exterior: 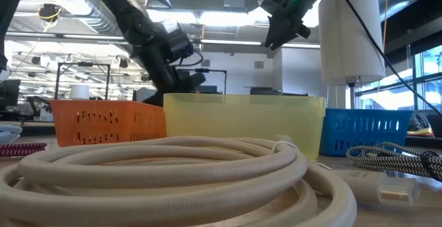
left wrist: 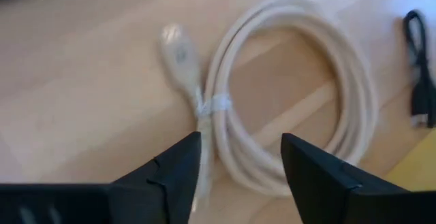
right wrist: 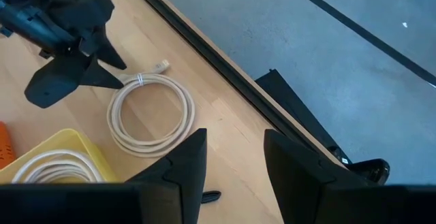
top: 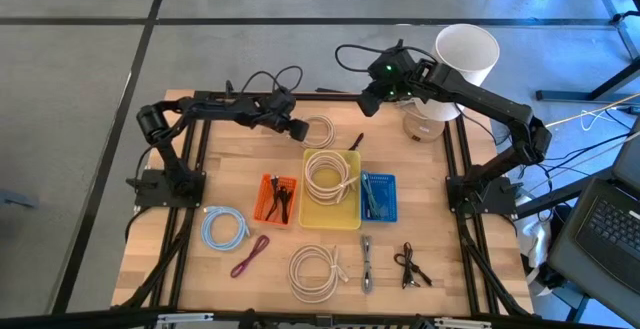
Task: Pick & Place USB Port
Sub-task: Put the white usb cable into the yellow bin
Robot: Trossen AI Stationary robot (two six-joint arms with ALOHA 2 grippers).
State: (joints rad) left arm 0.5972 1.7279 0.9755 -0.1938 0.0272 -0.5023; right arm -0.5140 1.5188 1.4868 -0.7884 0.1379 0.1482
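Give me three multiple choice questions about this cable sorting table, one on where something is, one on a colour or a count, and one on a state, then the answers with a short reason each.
1. Where does the left gripper hang?
A. Right beside the loose white cable coil at the table's far edge
B. Over the blue basket
C. Over the purple cable

2. How many coloured baskets stand in a row mid-table?
A. One
B. Three
C. Five

3. How do the left gripper's fingers stand?
A. Shut on the white coil
B. Shut on nothing
C. Open, nothing between them

Answers:
1 A, the high view shows it next to that coil, beyond the yellow basket.
2 B, an orange basket, the yellow one and a blue basket sit side by side.
3 C, the left wrist view shows a clear gap between the fingers, with the coil lying on the wood beyond them.
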